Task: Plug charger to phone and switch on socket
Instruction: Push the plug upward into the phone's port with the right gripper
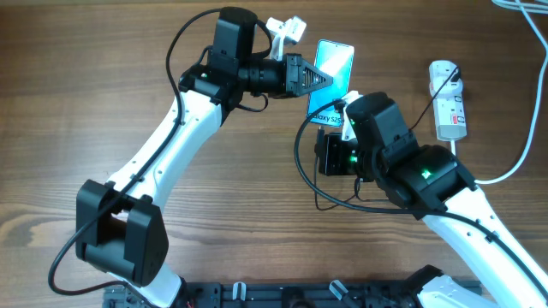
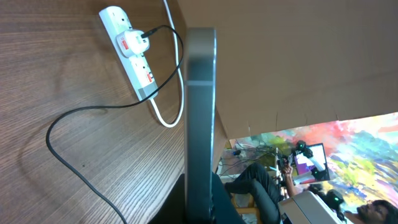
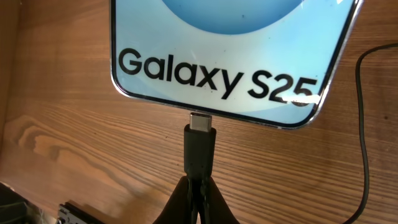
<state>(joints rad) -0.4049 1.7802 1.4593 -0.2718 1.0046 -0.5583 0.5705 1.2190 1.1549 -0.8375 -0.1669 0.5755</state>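
**Phone** [image 3: 230, 56]: one, held between the two arms, its side edge pinched in the closed left gripper [image 1: 318, 79].
**Charger** [image 3: 199, 149]: one, connector clamped in the shut right gripper [image 3: 198, 186], metal tip met the phone's bottom port.
**Socket** [image 1: 449, 101]: one, lay well apart to the right.
**Risk noted:** a skewed push could jam the tip or slide the phone from its hold.

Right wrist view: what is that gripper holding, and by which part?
The right gripper holds the charger by its dark connector body, just behind the metal tip, which sits at the bottom edge of the phone.
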